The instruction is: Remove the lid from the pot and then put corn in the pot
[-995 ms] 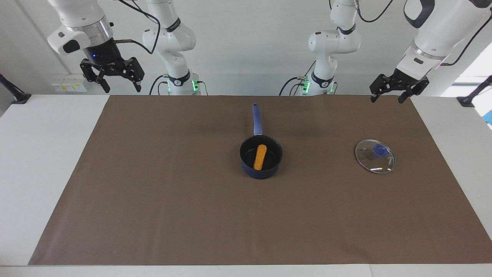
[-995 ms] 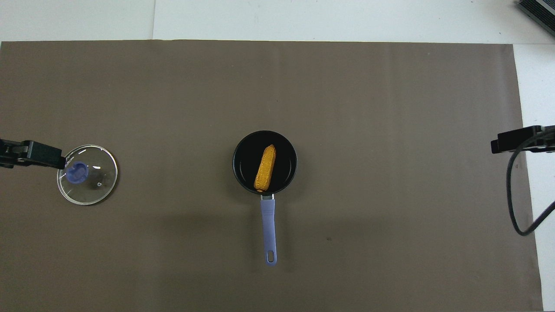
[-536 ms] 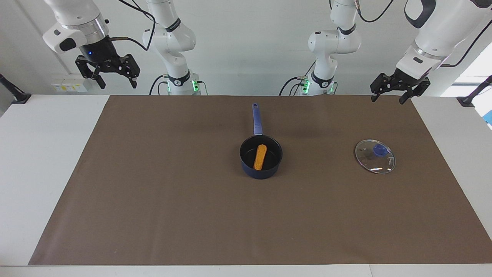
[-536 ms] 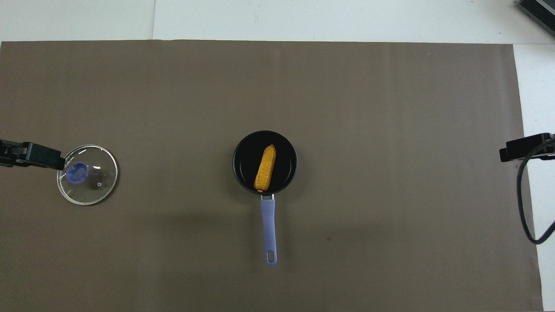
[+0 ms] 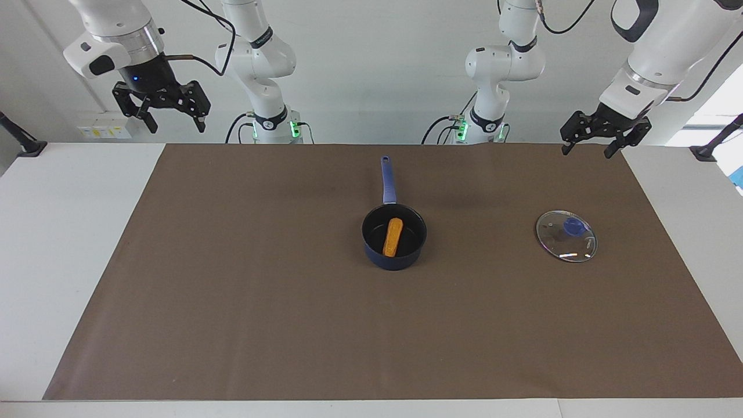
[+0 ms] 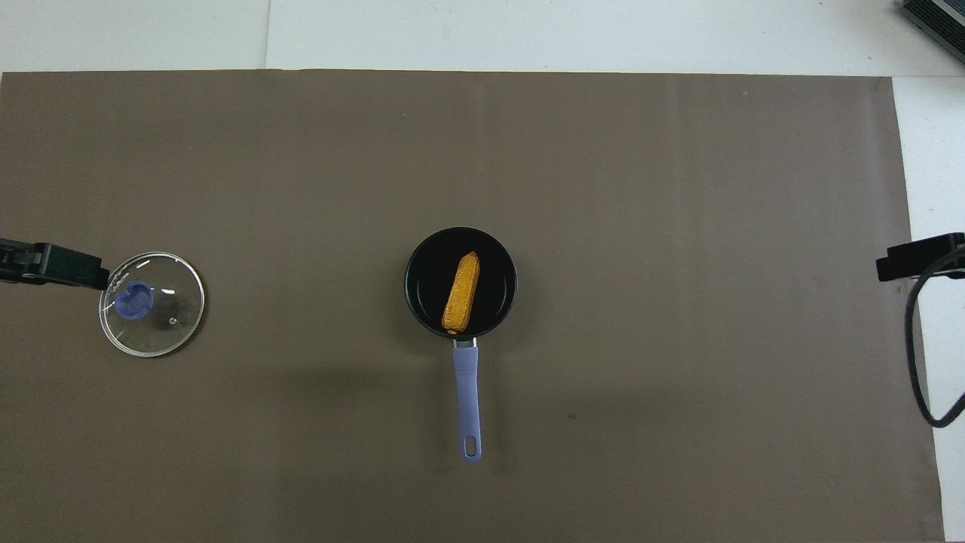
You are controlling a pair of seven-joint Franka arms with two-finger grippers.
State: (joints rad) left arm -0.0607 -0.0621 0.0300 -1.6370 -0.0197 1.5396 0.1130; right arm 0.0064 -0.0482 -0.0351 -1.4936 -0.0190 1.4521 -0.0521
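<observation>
You see white table (image 5: 69,244) covered by brown mat (image 5: 261,302). Pot (image 5: 395,251) sits mid-mat, well apart from both claws, handle toward robots. Lid (image 5: 566,236) lies flat on mat, below raised left gripper (image 5: 591,146).

Overhead cam barely catches the arms at all. The left gripper (image 6: 53,264) is chopped off by the frame edge, only a dark stub pokes in, its tip overlapping the rim of the lid (image 6: 152,304), so no way to judge height or finger spread from there. Same deal with the right gripper (image 6: 918,257): just a black block plus a cable loop at the edge. In the facing view both arms run out the top of frame. The pot wall hides the lower end of the corn (image 5: 393,237) from that side.
</observation>
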